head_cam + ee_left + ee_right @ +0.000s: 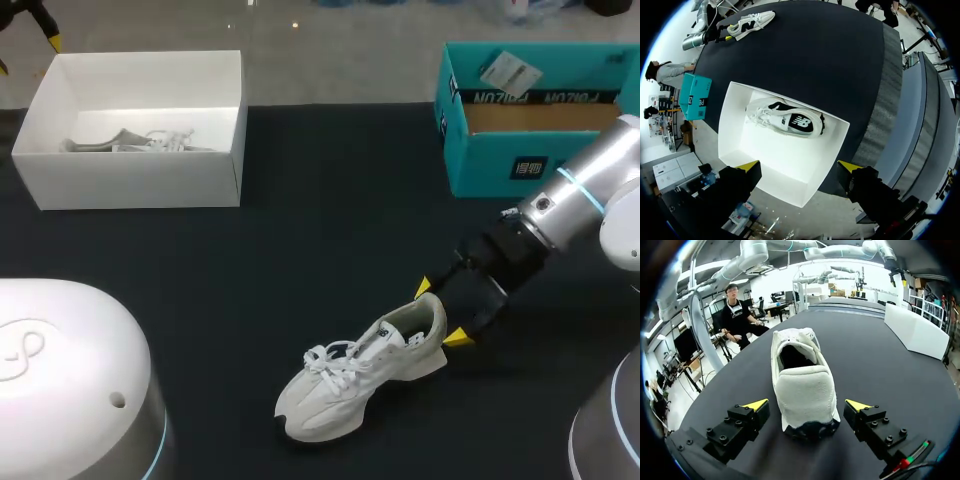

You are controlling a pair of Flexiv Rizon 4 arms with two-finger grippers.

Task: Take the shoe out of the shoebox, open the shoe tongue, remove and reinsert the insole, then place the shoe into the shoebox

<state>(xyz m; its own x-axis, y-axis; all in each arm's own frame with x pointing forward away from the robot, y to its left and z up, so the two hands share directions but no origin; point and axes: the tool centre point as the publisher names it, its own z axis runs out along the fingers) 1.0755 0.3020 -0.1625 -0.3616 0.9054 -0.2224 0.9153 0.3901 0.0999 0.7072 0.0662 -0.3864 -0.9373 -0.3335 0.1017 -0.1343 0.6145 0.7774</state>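
A white sneaker [362, 375] lies on the black table, toe toward the front left and heel toward my right gripper [441, 312]. In the right wrist view the heel of this sneaker [802, 385] sits between the open fingers of the right gripper [806, 404], with a gap on each side. A white shoebox [135, 130] stands at the back left with a second shoe [130, 140] inside. My left gripper [799, 165] hangs open high above that shoebox [735, 125], looking down on the white-and-black shoe [787, 120] in it.
An open teal box [530, 115] with a cardboard insert and a paper tag stands at the back right, just behind my right arm. Bare black table lies between the two boxes and to the left of the sneaker.
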